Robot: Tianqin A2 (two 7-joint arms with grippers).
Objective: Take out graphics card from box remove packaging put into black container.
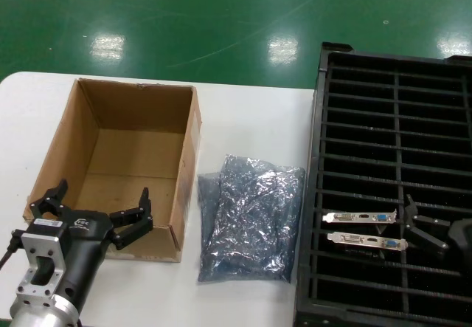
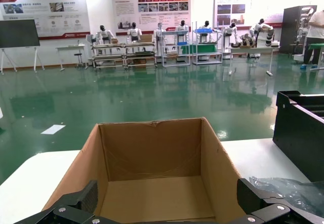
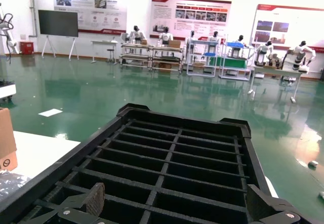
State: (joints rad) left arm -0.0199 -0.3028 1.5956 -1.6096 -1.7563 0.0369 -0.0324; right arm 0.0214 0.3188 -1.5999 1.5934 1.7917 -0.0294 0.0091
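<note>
From my seat the box (image 1: 122, 166) looks empty: bare cardboard floor in both the head view and the left wrist view. Two graphics cards (image 1: 360, 217) already lie side by side in the black container (image 1: 391, 120), their silver brackets facing up, and the two cast-off bags (image 1: 251, 220) sit crumpled together on the bench between the box and the container. So I judge the job is at or near its end.

What worries me from here:
- My left gripper (image 1: 96, 209) hangs over the near wall of the box; lowering it carelessly would catch the cardboard edge and drag or tip the box (it is light and has nothing in it).
- My right gripper (image 1: 428, 231) sits just beside the cards, over the container's ribs. A sideways sweep there could knock a bracket and lift a card out of its slot, or jam a finger between ribs.
- The bags lie against the container's edge; any reach across them could snag the slippery plastic and pull it along.

Left jaws: spread wide, holding nothing, touching nothing that I can see. Right jaws: also spread apart, empty, close to the nearer card but I cannot tell whether they touch it.
</note>
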